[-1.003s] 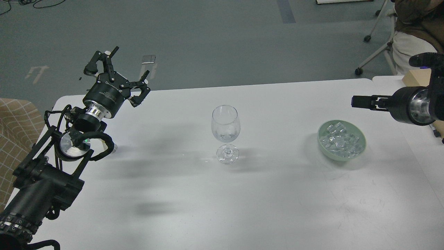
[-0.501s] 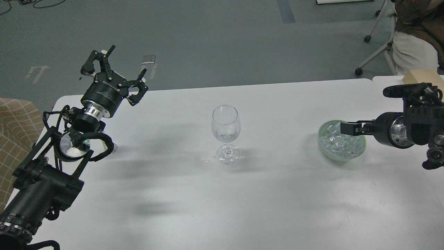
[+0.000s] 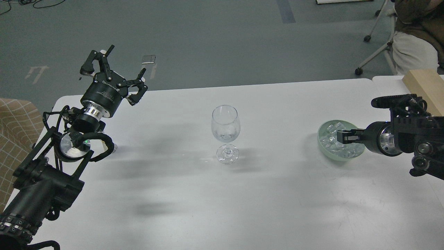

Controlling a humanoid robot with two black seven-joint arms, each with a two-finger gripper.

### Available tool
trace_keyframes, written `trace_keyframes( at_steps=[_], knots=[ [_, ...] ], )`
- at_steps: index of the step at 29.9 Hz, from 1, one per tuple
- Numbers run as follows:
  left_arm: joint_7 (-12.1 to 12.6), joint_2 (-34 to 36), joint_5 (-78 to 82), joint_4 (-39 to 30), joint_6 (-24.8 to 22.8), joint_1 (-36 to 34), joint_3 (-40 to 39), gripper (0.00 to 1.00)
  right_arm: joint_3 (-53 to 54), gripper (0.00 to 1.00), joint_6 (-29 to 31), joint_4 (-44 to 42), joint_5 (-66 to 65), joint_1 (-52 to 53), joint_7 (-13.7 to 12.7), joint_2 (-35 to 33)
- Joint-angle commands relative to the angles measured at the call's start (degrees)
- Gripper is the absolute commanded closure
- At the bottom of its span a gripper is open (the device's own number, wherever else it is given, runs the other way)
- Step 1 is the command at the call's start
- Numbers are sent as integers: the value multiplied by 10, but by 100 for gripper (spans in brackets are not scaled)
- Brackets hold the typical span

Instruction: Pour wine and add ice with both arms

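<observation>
A clear wine glass (image 3: 225,123) stands upright at the table's middle, with no coloured liquid in it. To its right, a pale green bowl (image 3: 323,150) holds a heap of clear ice (image 3: 329,143) cubes. My right gripper (image 3: 339,135) reaches in from the right, its tip low over the bowl among the ice. Its fingers are seen edge-on, so their gap is unclear. My left gripper (image 3: 117,66) hovers open and empty over the table's far left corner, well left of the glass. No wine is in view.
A wooden block (image 3: 425,88) lies on the adjoining table (image 3: 385,85) at the right. A seated person (image 3: 414,38) and a wheeled chair (image 3: 373,52) are beyond the far right corner. A checked cloth (image 3: 15,139) sits off the left edge.
My right gripper has come down and leftward from above the table's right side into the bowl of ice. The left arm has barely shifted.
</observation>
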Motion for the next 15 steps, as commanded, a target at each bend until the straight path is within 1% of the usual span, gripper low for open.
trace_keyframes(
  at_steps=[1,10,15],
  knots=[
    [0,0,0,0,0,0,0,2,0,46,0,-3,-13,-4,0,4],
    [0,0,0,0,0,0,0,2,0,46,0,-16,-16,-14,0,21],
    [-7,0,2,0,0,0,0,2,0,46,0,-23,-16,-15,0,31]
  ],
)
